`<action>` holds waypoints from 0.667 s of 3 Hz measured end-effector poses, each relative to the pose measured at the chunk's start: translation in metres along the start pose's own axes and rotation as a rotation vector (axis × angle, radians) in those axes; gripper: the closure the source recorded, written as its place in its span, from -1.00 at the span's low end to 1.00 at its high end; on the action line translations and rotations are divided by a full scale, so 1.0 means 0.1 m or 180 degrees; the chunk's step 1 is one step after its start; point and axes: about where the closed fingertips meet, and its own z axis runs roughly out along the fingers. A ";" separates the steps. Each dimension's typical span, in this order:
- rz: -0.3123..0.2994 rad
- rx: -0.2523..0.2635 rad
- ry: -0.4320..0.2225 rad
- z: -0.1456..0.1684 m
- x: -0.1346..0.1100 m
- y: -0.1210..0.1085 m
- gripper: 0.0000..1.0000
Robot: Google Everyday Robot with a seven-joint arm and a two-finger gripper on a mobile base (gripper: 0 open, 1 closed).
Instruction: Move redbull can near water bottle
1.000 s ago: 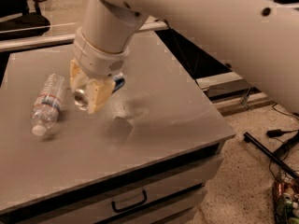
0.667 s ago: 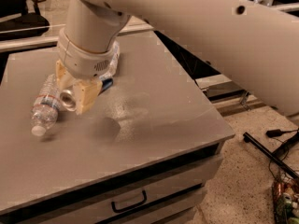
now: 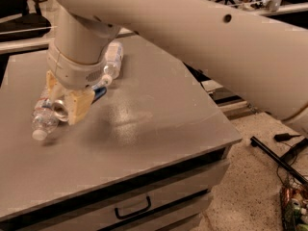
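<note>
Since 1.0 s ago, arm has swung left across table (image 3: 159, 109). Gripper (image 3: 64, 108) now hangs just beside water bottle (image 3: 42, 121), which lies flat at table's left. Gripper is clamped on redbull can (image 3: 59, 110). Carry approx. done; remaining: lower and release can near bottle.

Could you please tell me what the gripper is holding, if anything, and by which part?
The gripper holds the redbull can, its fingers clamped across the can's body, close by the water bottle.
</note>
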 end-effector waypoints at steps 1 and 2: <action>-0.0065 0.0065 -0.0030 0.17 -0.08 0.01 0.36; -0.0120 0.0126 -0.0074 0.33 -0.16 0.02 0.10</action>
